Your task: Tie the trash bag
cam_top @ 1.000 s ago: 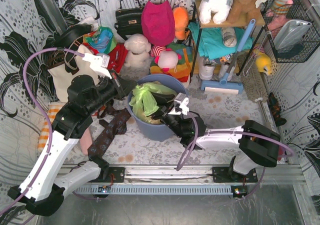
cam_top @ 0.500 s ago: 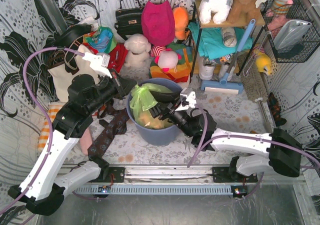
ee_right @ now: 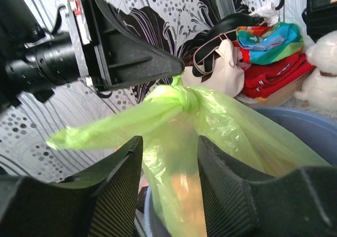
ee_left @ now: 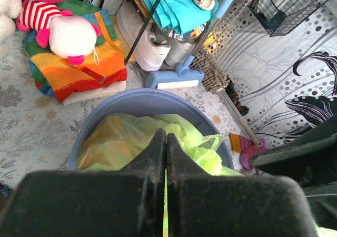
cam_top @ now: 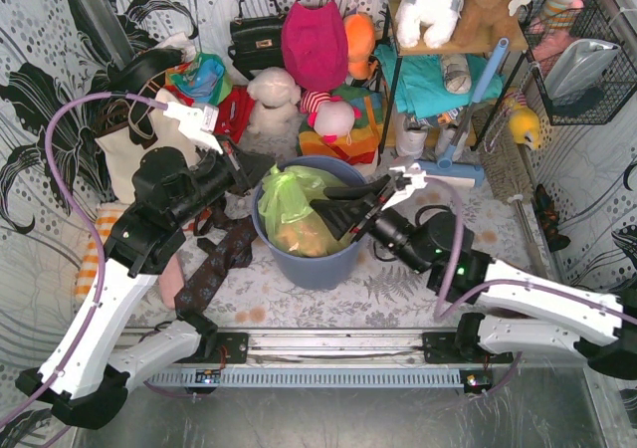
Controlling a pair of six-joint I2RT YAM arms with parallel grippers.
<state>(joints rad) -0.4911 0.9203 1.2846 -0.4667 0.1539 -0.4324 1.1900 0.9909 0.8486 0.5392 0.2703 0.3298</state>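
Note:
The lime-green trash bag [cam_top: 292, 206] sits in the blue-grey round bin [cam_top: 320, 263], with orange-brown paper showing through it. Its top is drawn into a knot [ee_right: 185, 97], and one loose tail [ee_right: 73, 136] trails to the left. My left gripper [cam_top: 263, 176] reaches over the bin's left rim. It is shut [ee_left: 166, 135], a sliver of green plastic shows between its jaws, and its tip [ee_right: 177, 66] meets the knot. My right gripper [cam_top: 336, 213] is at the bag's right side. It is open [ee_right: 169, 142], and the plastic shows between its fingers without being pinched.
A cream tote bag [cam_top: 139, 145] and patterned fabric [cam_top: 221, 257] lie left of the bin. Plush toys [cam_top: 275, 98], folded bright cloth [ee_left: 79, 68], a metal rack [cam_top: 438, 52] and a blue floor brush [cam_top: 444, 173] stand behind. A wire basket [cam_top: 582, 62] hangs at right.
My right gripper has drawn back to the right, off the bag, and opened wider. The bag's top now stands gathered at the knot. The left arm has barely moved.

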